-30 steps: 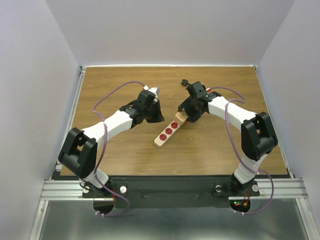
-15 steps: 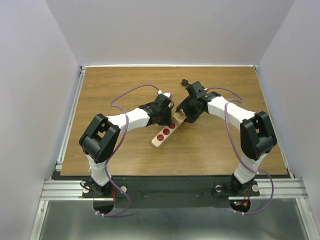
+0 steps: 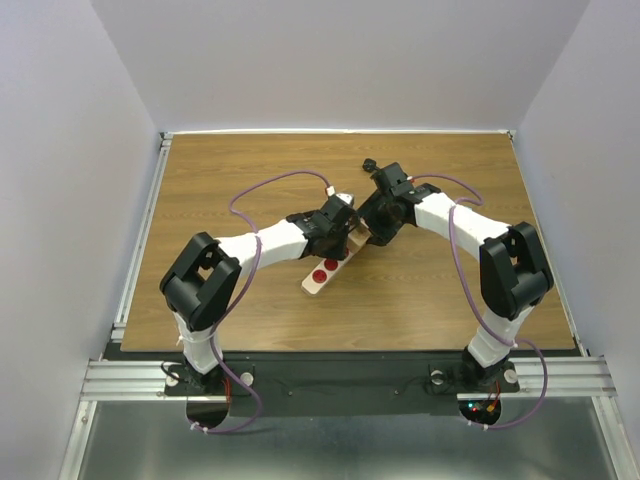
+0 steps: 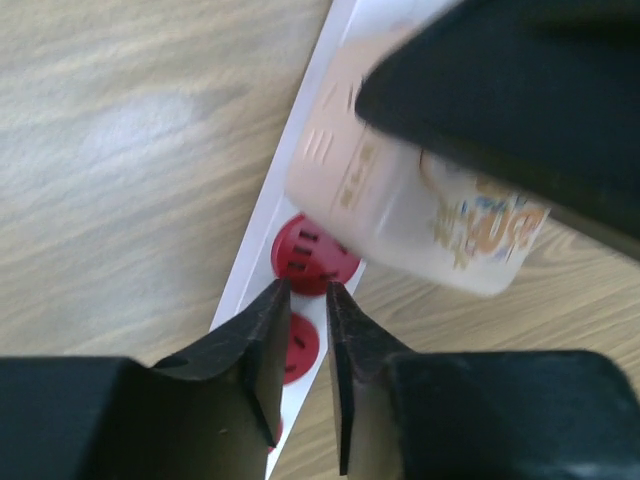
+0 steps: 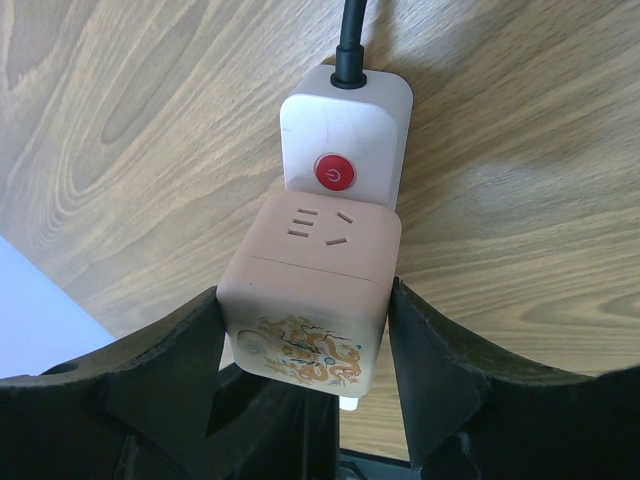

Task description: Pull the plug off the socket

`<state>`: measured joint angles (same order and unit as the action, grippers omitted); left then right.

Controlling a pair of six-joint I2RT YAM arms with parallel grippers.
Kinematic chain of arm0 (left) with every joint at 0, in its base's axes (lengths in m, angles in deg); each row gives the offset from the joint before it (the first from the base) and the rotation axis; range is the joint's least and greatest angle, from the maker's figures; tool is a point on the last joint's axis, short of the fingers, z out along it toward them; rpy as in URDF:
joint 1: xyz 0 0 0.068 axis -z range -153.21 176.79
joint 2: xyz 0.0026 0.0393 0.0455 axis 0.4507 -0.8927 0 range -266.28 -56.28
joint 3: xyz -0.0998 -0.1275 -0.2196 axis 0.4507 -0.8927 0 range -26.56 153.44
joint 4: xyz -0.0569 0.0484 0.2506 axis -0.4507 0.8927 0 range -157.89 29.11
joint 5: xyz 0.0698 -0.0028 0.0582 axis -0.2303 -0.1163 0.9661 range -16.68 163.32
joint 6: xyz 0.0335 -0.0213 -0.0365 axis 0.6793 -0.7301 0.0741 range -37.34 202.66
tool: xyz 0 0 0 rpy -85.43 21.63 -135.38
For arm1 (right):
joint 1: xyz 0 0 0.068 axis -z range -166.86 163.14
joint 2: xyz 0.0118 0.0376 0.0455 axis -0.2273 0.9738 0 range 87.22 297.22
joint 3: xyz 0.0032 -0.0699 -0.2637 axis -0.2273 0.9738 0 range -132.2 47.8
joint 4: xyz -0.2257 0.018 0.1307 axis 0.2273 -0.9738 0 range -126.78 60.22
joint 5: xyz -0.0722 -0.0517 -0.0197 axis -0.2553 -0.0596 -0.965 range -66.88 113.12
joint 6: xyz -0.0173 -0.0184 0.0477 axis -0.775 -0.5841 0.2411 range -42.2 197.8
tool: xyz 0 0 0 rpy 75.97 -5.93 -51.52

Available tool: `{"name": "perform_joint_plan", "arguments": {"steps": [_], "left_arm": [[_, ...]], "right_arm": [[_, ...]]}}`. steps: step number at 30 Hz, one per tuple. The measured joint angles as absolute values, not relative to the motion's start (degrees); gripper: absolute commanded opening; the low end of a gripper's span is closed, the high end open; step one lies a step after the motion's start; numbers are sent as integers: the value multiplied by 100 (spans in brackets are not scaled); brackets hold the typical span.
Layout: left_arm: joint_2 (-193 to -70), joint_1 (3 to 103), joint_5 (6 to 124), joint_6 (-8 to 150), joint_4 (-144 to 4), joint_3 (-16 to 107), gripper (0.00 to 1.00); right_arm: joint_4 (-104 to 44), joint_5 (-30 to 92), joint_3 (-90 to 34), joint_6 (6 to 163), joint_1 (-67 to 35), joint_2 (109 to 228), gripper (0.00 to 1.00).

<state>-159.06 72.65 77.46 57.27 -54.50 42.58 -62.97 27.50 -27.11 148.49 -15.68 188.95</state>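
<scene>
The socket is a beige strip with red outlets, lying slantwise mid-table. The plug, a beige cube with a dragon print, sits on the socket's end just below the red power button. My right gripper is shut on the plug, one finger on each side. Whether its pins are seated is hidden. My left gripper hovers over the socket's red outlets, its jaws a narrow gap apart with nothing between them. The plug lies just beyond its tips. Both grippers meet at the strip's far end.
The socket's black cord runs toward the back, ending near a small black piece. A metal rail borders the wooden table's left edge. Grey walls close in on three sides.
My left arm has lowered toward the strip, and its jaws have parted from shut. The strip's near end has shifted slightly left. The right arm has held still.
</scene>
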Motion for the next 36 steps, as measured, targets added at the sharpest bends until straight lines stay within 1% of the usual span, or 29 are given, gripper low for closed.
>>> {"name": "perform_joint_plan", "arguments": {"steps": [2,6,11,19,30,36], "left_arm": [[-15849,7296,7849,5819,-5297,4258,40],[-15775,7289,8063,6149,-5085,4285,40],[-15792,7278,8061,6473,-4976,4420,36],[-16044,7281,7901,6818,-4956,4560,33],[-16048,7281,7851,6870,-5116,4492,33],[-15882,7327,7844,6910,-5411,4186,34]], "right_arm": [[-6278,2807,-2714,14841,-1570,18908,54],[-6256,2927,-2748,14817,-1579,18956,54],[-6227,3021,-2748,14810,-1583,18972,54],[-6232,3069,-2781,14808,-1583,19007,54],[-6243,3080,-2836,14804,-1583,19046,54],[-6258,3091,-2871,14779,-1583,19079,54]]}}
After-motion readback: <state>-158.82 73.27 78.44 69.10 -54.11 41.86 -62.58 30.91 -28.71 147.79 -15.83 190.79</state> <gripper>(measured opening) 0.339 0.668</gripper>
